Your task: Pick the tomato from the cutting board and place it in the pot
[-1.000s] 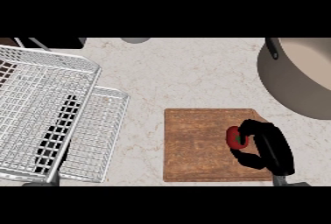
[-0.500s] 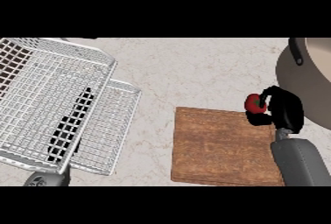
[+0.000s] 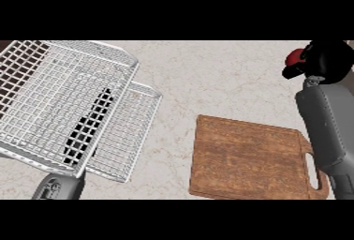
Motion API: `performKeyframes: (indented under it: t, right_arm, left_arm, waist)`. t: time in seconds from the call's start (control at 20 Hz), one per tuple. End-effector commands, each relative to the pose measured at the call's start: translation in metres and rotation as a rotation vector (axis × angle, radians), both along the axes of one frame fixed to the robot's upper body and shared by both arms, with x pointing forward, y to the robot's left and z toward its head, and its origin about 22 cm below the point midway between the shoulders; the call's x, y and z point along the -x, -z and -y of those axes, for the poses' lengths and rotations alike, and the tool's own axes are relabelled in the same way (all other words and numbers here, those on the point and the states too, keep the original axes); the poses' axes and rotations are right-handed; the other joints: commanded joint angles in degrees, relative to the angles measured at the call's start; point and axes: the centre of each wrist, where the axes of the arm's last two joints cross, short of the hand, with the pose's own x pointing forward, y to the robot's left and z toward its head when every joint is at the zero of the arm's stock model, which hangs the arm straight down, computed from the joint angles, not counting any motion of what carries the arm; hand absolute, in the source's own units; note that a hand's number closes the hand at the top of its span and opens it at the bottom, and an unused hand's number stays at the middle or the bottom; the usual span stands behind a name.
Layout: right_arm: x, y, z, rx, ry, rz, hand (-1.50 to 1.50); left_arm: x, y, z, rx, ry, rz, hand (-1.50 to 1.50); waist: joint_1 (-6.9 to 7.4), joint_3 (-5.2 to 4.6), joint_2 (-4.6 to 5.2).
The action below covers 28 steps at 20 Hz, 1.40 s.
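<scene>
A pale marbled counter [image 3: 207, 75] fills the head view. At its upper right the tomato [image 3: 296, 57] shows as a small red patch, lifted clear of the board and gripped in the right hand [image 3: 326, 61], whose black fingers curl round it and hide most of it. The grey right forearm [image 3: 325, 126] runs down from that hand along the right edge, crossing the board's right side. The board [image 3: 249, 159] lies flat at lower right, brown and worn, with nothing on its visible surface and a handle slot [image 3: 314, 176] near its right edge. The pot cannot be seen here. To the left, well apart from the board, a white wire rack [image 3: 62, 93] sits tilted, its upper basket overlapping a lower flat grid [image 3: 128, 136]. The left hand [image 3: 90, 124] shows only as a dark shape behind the wires, so whether its fingers are spread or curled cannot be told. The left forearm [image 3: 59, 187] emerges below the rack at the lower edge.
</scene>
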Motion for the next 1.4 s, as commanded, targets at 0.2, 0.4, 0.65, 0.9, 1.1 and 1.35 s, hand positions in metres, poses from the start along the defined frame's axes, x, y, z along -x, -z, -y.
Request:
performKeyframes:
  t: [0.2, 0.4, 0.65, 0.9, 1.1, 1.35]
  right_arm:
    - [-0.039, -0.056, -0.016, 0.121, 0.298, 0.039, 1.50]
    - [-0.049, -0.057, -0.021, 0.134, 0.374, 0.026, 1.50]
    - [-0.052, -0.060, 0.007, 0.123, 0.451, 0.029, 1.50]
    - [-0.048, -0.047, 0.031, 0.116, 0.469, 0.035, 1.50]
    - [-0.042, -0.044, 0.061, 0.122, 0.502, 0.025, 1.50]
    - [-0.027, -0.019, 0.097, 0.107, 0.518, 0.017, 1.50]
  left_arm:
    - [0.001, 0.004, 0.037, 0.170, -0.049, 0.005, 0.00]
    - [0.003, -0.003, 0.028, 0.184, -0.058, 0.018, 0.00]
    - [0.009, -0.004, 0.020, 0.193, -0.067, 0.020, 0.00]
    - [0.015, 0.002, 0.026, 0.199, -0.105, 0.001, 0.00]
    - [0.015, -0.001, 0.006, 0.187, -0.115, 0.007, 0.00]
    - [0.021, 0.002, 0.014, 0.201, -0.148, -0.014, 0.00]
  waist:
    - [-0.58, 0.59, -0.25]
    - [-1.27, 0.74, -0.56]
    - [-1.79, 0.87, -0.46]
    - [-4.61, 0.91, -1.12]
    - [-5.25, 0.92, -1.20]
    - [-6.41, 0.98, -1.55]
